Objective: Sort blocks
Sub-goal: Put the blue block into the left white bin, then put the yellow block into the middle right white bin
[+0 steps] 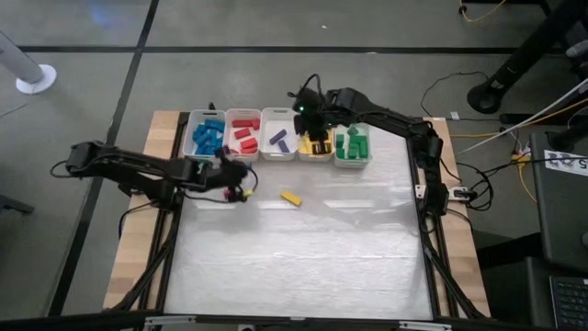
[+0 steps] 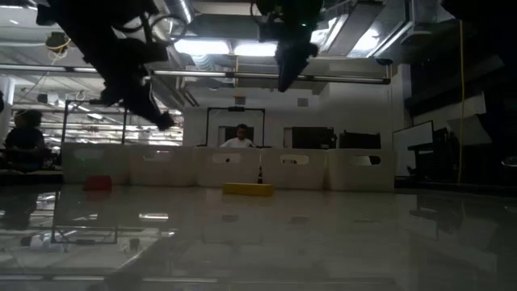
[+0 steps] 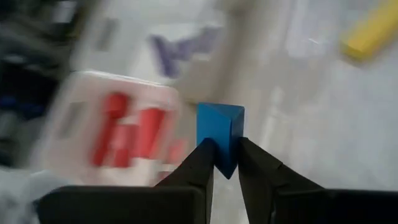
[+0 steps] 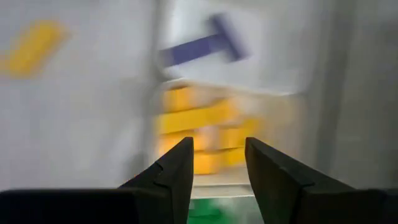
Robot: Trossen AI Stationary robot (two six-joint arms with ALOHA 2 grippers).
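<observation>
Left gripper clamped on blue block; best carried squarely over far-left bin before release. Right gripper parted, empty.

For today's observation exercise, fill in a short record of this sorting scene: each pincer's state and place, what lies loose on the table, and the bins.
left pincer: shut on a blue block, over the table near the red bin
right pincer: open, empty, above the yellow bin
loose on table: one yellow block; a red block shows in the low view
bins: five white, in a row at the far edge, holding blue, red, purple, yellow, green
</observation>
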